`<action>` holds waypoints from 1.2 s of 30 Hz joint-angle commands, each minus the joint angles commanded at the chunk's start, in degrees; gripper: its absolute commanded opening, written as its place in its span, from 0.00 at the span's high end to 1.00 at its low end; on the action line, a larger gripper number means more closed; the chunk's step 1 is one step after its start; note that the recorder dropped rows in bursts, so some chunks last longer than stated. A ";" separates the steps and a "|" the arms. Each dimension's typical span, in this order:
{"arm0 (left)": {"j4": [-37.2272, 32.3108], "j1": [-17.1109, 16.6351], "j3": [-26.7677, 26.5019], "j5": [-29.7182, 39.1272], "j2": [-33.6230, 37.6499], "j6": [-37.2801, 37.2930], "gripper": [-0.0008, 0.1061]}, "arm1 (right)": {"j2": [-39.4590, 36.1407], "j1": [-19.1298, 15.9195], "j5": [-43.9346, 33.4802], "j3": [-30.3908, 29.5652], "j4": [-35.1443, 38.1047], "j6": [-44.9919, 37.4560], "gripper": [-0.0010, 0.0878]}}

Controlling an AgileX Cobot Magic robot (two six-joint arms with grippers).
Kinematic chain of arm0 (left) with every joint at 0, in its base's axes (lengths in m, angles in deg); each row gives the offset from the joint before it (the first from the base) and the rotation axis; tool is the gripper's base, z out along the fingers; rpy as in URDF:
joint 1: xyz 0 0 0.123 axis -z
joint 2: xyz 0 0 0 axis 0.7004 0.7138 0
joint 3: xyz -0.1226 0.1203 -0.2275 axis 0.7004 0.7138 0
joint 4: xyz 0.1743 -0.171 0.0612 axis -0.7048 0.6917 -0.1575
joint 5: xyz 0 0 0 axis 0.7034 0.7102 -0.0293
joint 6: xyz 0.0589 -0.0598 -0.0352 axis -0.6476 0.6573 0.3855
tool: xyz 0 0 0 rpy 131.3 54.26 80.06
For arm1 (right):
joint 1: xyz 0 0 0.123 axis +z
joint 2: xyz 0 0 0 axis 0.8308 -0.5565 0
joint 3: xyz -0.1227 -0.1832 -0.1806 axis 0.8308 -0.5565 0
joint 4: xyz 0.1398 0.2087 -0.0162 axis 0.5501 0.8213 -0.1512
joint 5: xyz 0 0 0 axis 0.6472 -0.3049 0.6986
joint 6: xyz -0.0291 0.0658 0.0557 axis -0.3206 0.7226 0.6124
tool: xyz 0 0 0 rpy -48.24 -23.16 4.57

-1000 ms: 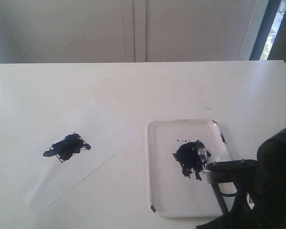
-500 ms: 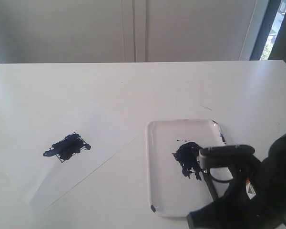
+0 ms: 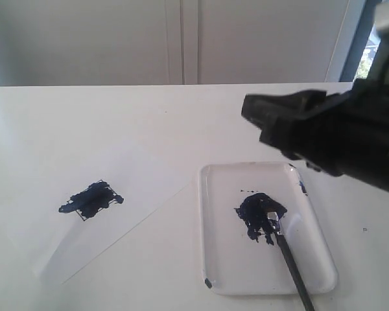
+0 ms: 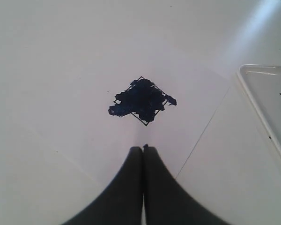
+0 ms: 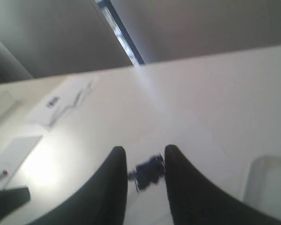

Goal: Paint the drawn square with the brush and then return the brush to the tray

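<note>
brush (image 3: 286, 253) in tray (image 3: 203, 227), handle overhangs near rim; right gripper (image 5: 144, 154) open, empty, up above; left gripper (image 4: 143, 149) closed; desk (image 3: 181, 123) roomy around

Table: I see a white top (image 3: 181, 123) filling the lower frame.
Wall: pale grey panels (image 3: 84, 39) run across the top, with a vertical seam (image 3: 181, 39) at upper centre.
Window: a dark-framed strip (image 3: 363, 45) in the upper right corner, with green outside.
Light: soft daylight, and I see no hard shadows.
</note>
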 joint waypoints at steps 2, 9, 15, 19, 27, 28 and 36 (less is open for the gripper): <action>0.00 0.00 0.00 0.00 0.00 0.00 0.99 | 1.05 0.00 1.01 0.00 0.00 0.00 0.67; -0.14 -0.37 0.00 -0.22 -0.11 0.00 0.99 | 2.42 0.16 0.77 0.00 0.00 0.00 0.67; -0.14 -5.37 0.00 -0.26 -5.24 0.00 0.99 | 8.76 -6.34 -1.63 0.00 0.00 0.00 0.67; -0.23 -8.16 0.00 0.03 -11.81 0.00 0.99 | 14.36 -16.67 -1.63 0.00 0.00 0.00 0.67; -0.23 -14.13 0.00 -0.10 -21.34 0.00 0.99 | 23.59 -34.49 -1.63 0.00 0.00 0.00 0.67; -0.23 -15.21 0.00 -0.10 -22.29 0.00 0.99 | 24.57 -36.15 -1.63 0.00 0.00 0.00 0.67; -0.23 -22.50 1.29 -1.44 -27.38 0.00 0.99 | 37.22 -47.59 -1.63 0.00 0.00 0.00 0.67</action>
